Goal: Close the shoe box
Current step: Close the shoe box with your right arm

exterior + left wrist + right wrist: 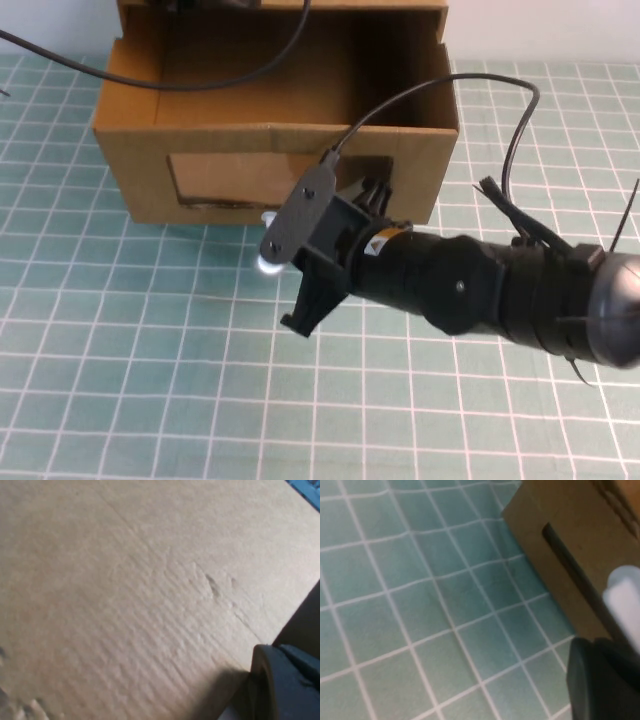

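Teal grid mat (150, 380), shoe box (270, 150) window toward right gripper (300, 270)

Even, soft overhead light; faint shadow under the shoe box (150, 170). High view fairly sharp. Both wrist views blurred, with the right gripper (615, 645) out of focus.

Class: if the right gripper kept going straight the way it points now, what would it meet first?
Probably the shoe box front; the right gripper points there. Depth is unclear.
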